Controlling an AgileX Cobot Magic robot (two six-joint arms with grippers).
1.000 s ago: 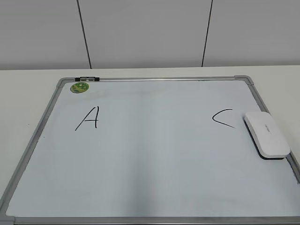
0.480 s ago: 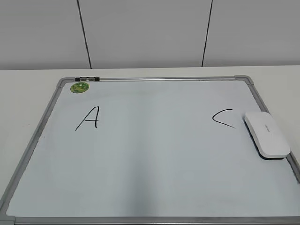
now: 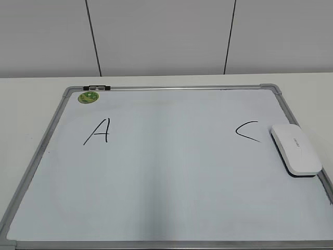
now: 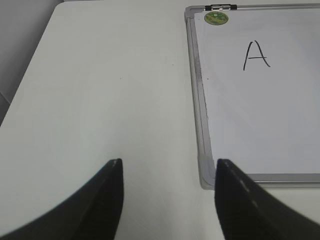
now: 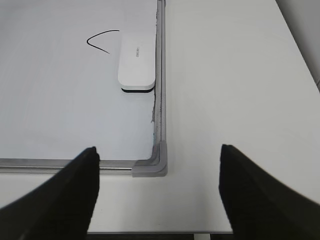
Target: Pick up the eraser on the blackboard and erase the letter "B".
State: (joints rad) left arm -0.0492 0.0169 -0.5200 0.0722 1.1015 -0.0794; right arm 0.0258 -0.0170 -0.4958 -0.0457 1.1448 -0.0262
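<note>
The blackboard [image 3: 171, 172] is a white board in a grey frame, lying flat on the table. The white eraser [image 3: 295, 149] lies at its right edge, next to the black "C" [image 3: 247, 131]; it also shows in the right wrist view [image 5: 137, 62]. A black "A" [image 3: 98, 131] is on the left. No letter "B" shows between them. My left gripper [image 4: 167, 165] is open and empty over the table by the board's near left corner. My right gripper [image 5: 159, 150] is open and empty above the near right corner [image 5: 152, 167]. Neither gripper shows in the exterior view.
A round green sticker [image 3: 88, 97] and a small black clip [image 3: 97, 87] sit at the board's far left corner. White table [image 4: 100, 90] lies on both sides of the board. The table's front edge [image 5: 150, 233] is just below the right gripper. A wall stands behind.
</note>
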